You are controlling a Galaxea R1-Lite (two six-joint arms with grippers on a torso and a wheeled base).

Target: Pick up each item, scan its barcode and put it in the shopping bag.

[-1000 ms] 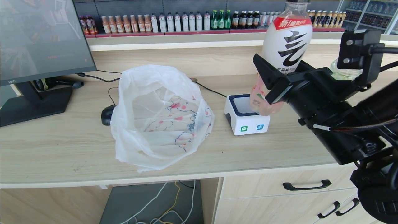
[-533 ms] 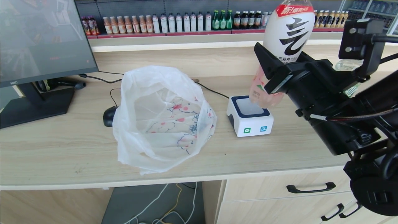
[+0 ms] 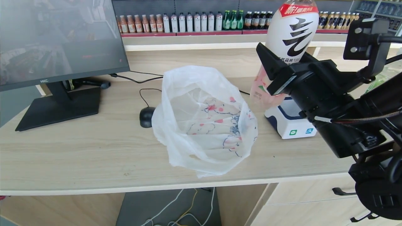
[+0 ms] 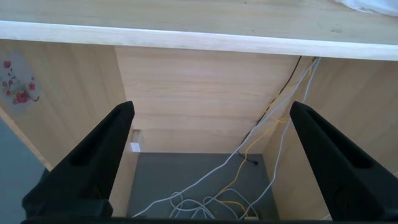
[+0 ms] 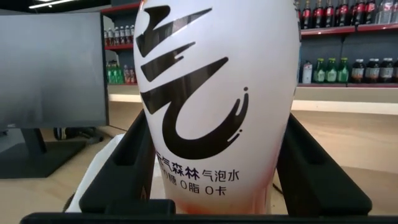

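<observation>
A large drink bottle (image 3: 290, 37) with a white label, black brush mark and pink lower half hangs upright over the counter. My right gripper (image 3: 282, 67) is shut on its middle. Its base hovers between the white shopping bag (image 3: 205, 125) and the white barcode scanner (image 3: 290, 124), at the scanner's left edge. The bag stands open mid-counter. In the right wrist view the bottle (image 5: 217, 106) sits between both black fingers (image 5: 121, 165). My left gripper (image 4: 211, 162) hangs open below the counter edge, holding nothing.
A monitor (image 3: 59, 37) on a black stand occupies the counter's left. A black mouse (image 3: 146, 116) lies just left of the bag, its cable running back. Shelves of bottles (image 3: 201, 21) line the far wall. Loose cables (image 4: 249, 168) hang under the counter.
The head camera has turned left, shifting the whole picture right. The bottle in my right gripper has moved off the top of the scanner toward the bag.
</observation>
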